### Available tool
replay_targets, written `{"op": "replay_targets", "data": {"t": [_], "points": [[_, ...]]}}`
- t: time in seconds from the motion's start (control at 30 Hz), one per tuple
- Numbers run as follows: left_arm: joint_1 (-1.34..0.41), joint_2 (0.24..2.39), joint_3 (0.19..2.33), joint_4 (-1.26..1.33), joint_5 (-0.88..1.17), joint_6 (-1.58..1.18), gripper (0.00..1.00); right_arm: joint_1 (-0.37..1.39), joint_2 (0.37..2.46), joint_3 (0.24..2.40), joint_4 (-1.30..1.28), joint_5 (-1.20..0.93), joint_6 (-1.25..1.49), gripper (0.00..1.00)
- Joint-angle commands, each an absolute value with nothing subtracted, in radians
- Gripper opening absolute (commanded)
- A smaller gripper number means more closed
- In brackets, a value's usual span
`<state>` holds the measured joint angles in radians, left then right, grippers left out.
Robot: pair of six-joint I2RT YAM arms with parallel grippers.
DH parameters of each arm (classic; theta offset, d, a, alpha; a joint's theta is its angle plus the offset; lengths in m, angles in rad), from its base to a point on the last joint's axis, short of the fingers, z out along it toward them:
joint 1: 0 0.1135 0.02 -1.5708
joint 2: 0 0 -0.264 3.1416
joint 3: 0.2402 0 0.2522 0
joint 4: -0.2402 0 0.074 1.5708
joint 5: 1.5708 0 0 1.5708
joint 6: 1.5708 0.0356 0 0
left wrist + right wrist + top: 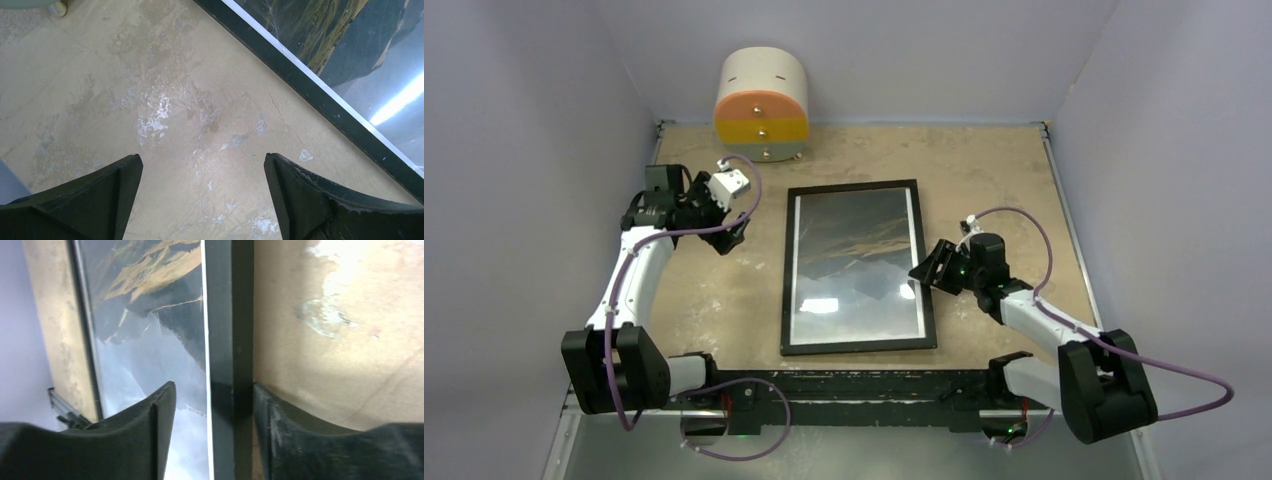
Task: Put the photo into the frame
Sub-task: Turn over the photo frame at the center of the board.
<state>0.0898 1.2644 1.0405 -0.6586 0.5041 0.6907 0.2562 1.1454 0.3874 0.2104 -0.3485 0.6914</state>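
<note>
Mottled beige bench (984, 170), matte, with scuffed pale patches. Thin black rectangular frame (856, 346) lies flat at centre, and the glossy dark landscape photo (854, 260) with its white border sits within it. Right gripper (215, 390) at the frame's 3 o'clock rail, jaws part-open astride it. Left gripper (202, 165) at 10 o'clock, jaws wide above the bench.

frame (858, 345): 1 | photo (856, 262): 1 | drawer box (761, 105): 1 | arms (629, 285) (1036, 318): 2
</note>
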Motion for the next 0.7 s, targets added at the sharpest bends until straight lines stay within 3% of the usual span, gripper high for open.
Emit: {"op": "replay_targets", "data": {"t": [0.0,0.23,0.3,0.37,0.53,0.67], "points": [[0.097,1.253,1.035,-0.638,0.518,0.675,1.0,0.256,1.121,0.377,0.241,-0.32,0.672,0.64],[0.096,1.259,1.034,-0.638,0.527,0.662,1.0,0.256,1.089,0.388,0.206,-0.298,0.67,0.74],[0.097,1.261,1.023,-0.62,0.518,0.641,1.0,0.256,1.083,0.399,0.171,-0.276,0.663,0.81],[0.097,1.263,1.002,-0.584,0.508,0.616,1.0,0.256,1.064,0.414,0.135,-0.236,0.656,0.95],[0.097,1.295,0.905,-0.406,0.488,0.517,1.0,0.256,0.975,0.469,0.044,0.022,0.646,0.99],[0.097,1.356,0.779,-0.123,0.432,0.408,1.0,0.256,0.965,0.508,0.065,0.447,0.656,0.99]]}}
